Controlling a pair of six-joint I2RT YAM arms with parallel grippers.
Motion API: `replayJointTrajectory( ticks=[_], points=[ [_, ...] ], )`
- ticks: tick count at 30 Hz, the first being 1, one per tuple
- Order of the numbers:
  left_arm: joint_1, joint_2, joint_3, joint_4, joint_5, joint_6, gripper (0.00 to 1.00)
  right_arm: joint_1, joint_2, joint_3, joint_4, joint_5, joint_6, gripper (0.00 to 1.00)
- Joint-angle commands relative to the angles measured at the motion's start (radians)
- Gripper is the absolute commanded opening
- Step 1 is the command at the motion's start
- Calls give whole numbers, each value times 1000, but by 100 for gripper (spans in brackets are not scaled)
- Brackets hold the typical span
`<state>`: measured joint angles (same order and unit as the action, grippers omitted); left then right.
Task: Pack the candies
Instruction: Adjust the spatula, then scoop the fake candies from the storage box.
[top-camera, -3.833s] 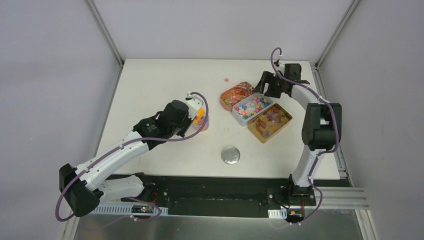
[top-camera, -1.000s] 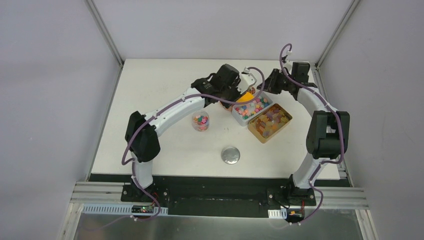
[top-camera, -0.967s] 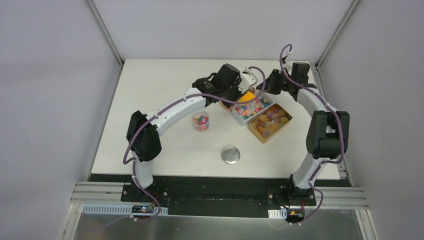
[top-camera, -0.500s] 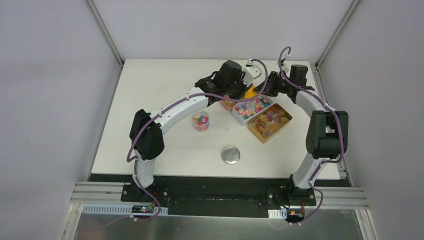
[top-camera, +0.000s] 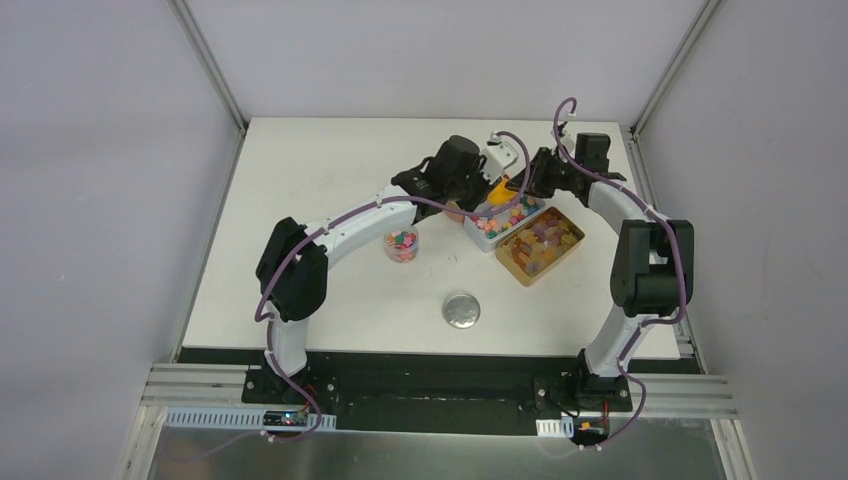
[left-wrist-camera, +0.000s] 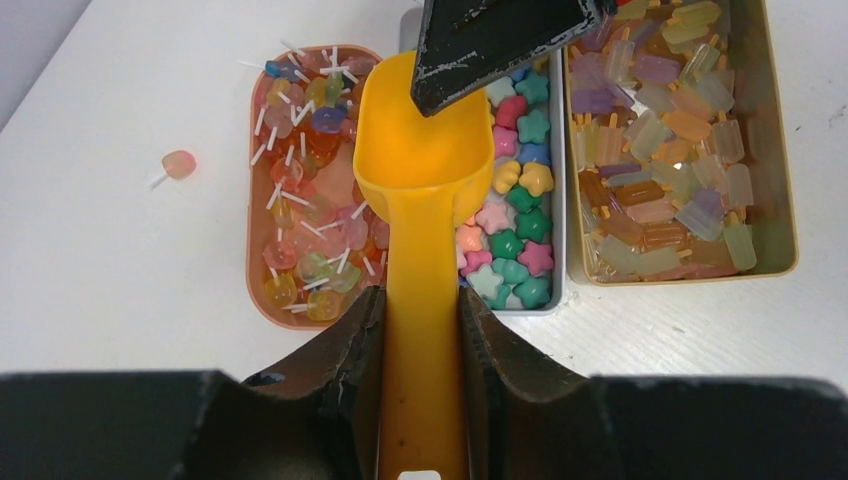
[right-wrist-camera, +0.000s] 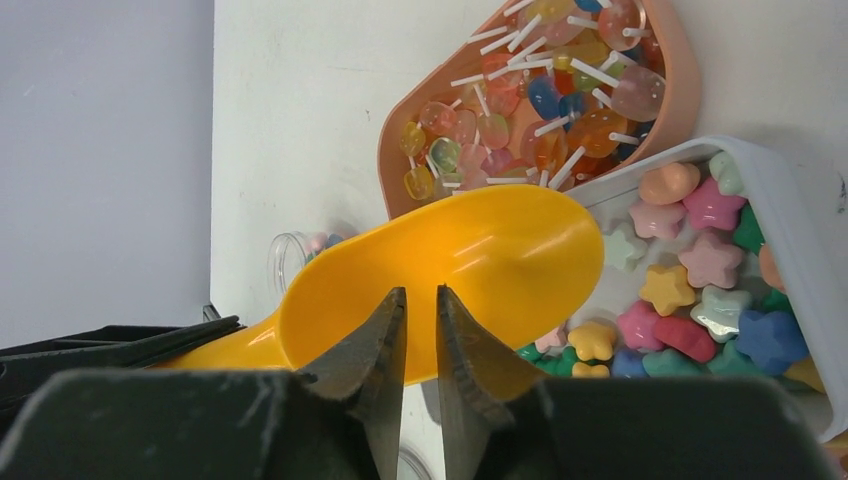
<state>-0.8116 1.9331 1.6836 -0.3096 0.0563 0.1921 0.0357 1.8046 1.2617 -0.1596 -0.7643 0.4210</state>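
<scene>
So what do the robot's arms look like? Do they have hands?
There are two thin arms, the left arm and the right arm. Each is made of white tubes with chunky black joints, and a purple cable loops along each one. There are no real hands. The left gripper and right gripper each have two pointy black fingers, scuffed at the edges.
</scene>
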Motion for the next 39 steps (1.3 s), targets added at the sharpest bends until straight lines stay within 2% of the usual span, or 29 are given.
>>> replayJointTrajectory(
  ticks=[1,9,16,18,23,31,33,39],
  points=[
    [-4,-96,-22,104,-7,-8,0,16,12,11,-9,32,-18,20],
    [-4,-110,-41,118,4,-5,0,24,12,28,-60,78,-55,23],
    [-4,-177,-123,78,28,15,0,20,-17,64,-78,97,-61,28],
    [-4,-196,-129,44,37,16,0,20,-30,68,-78,107,-59,34],
    [-5,-203,-114,-68,27,17,0,12,-55,73,-74,147,-60,59],
    [-20,-175,-63,-207,4,6,0,-21,-103,74,-72,227,-64,89],
    [-29,-165,-48,-222,8,4,0,-32,-109,75,-74,249,-66,99],
    [-47,-114,16,-269,-17,27,0,-97,-126,64,-92,340,-87,100]
  ],
)
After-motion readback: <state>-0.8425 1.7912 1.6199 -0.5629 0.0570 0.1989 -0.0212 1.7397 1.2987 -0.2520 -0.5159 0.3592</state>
